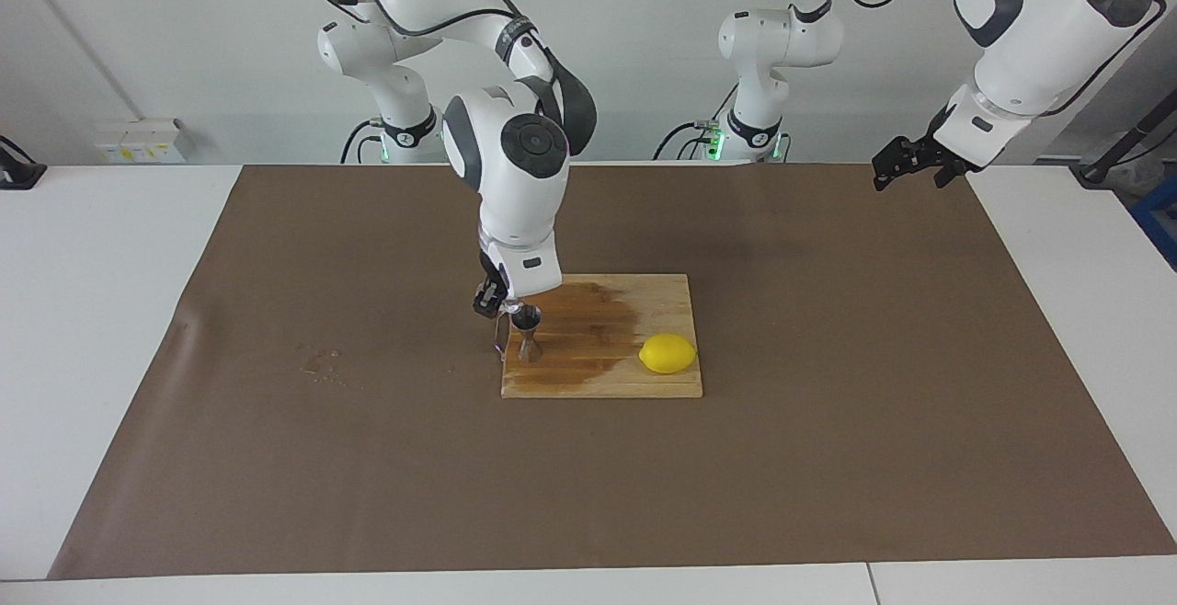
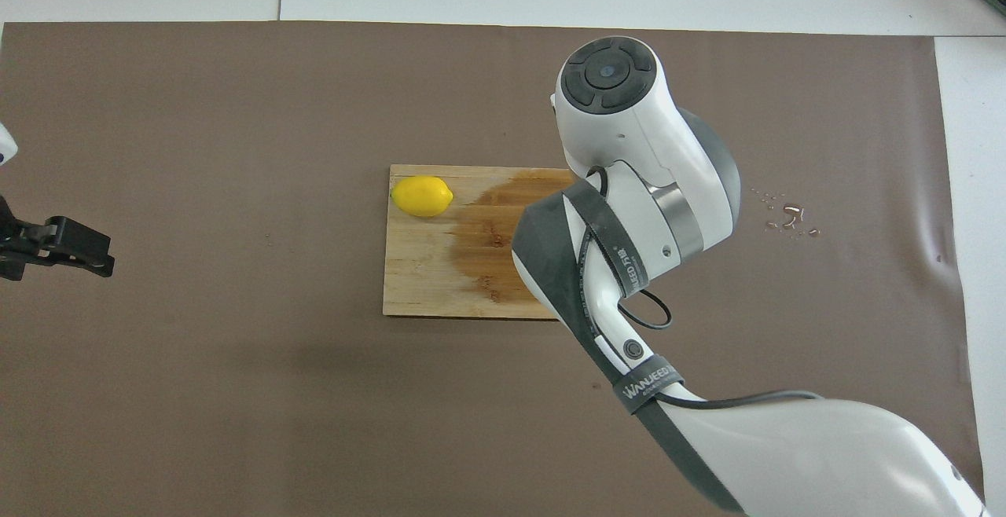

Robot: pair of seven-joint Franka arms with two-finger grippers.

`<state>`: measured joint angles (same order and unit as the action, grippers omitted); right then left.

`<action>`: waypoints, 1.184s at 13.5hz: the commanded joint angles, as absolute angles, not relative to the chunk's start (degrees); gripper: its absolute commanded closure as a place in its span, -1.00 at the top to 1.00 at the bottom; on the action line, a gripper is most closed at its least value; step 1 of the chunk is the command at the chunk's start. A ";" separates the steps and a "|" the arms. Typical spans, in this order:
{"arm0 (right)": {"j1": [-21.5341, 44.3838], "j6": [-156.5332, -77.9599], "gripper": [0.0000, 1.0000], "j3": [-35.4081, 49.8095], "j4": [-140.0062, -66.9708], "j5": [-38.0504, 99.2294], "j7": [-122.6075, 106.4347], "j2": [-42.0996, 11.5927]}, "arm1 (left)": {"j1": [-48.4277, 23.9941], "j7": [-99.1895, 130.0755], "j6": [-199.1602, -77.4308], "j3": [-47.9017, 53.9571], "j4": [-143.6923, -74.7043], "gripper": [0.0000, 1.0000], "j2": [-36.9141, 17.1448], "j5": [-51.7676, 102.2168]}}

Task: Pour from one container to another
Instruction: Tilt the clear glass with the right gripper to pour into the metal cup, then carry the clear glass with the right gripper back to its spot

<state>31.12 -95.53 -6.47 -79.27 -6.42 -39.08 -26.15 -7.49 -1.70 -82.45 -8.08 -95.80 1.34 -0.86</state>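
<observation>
Right pincer (image 1: 497, 303): clamped on the clear glass cup (image 1: 505, 305), tipped at the mouth of the jigger (image 1: 527, 332).
Jigger: metal, hourglass-shaped, upright on the wooden cutting board (image 1: 662, 292), at the board's corner toward the right arm's end.
Board: dark wet patch; lemon (image 1: 668, 353) at its other end.
Left pincer (image 1: 906, 164): fingers apart, holding nothing, waiting over the brown mat (image 1: 828, 458) on the white tabletop (image 1: 92, 311).
Droplets (image 1: 317, 362): on the mat, toward the right arm's end.

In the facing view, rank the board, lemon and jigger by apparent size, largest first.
1. Board, clearly largest.
2. Lemon.
3. Jigger, about as tall as the lemon is long but far narrower.
All three sit at a similar distance from the camera.
</observation>
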 commanded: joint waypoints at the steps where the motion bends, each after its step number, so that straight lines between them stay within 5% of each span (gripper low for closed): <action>1: 30.76 -95.27 -1.00 -6.15 -77.43 -8.17 -37.88 -27.25 | -7.91 -0.97 -82.35 -8.44 -97.65 1.00 3.08 -0.97; 8: 29.10 -95.97 -1.00 -6.24 -77.43 -4.94 -38.67 -25.93 | -7.91 -0.97 -82.35 -8.44 -97.65 1.00 3.08 -0.97; 16: 14.44 -104.40 -1.00 -6.33 -79.53 14.22 -60.17 -20.48 | -7.91 -0.97 -82.35 -8.44 -97.65 1.00 3.08 -0.97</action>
<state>18.28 -101.24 -6.75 -77.09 9.89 -54.07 -21.34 -7.49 -1.69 -82.45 -8.08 -95.80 1.34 -0.86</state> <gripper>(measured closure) 0.515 0.000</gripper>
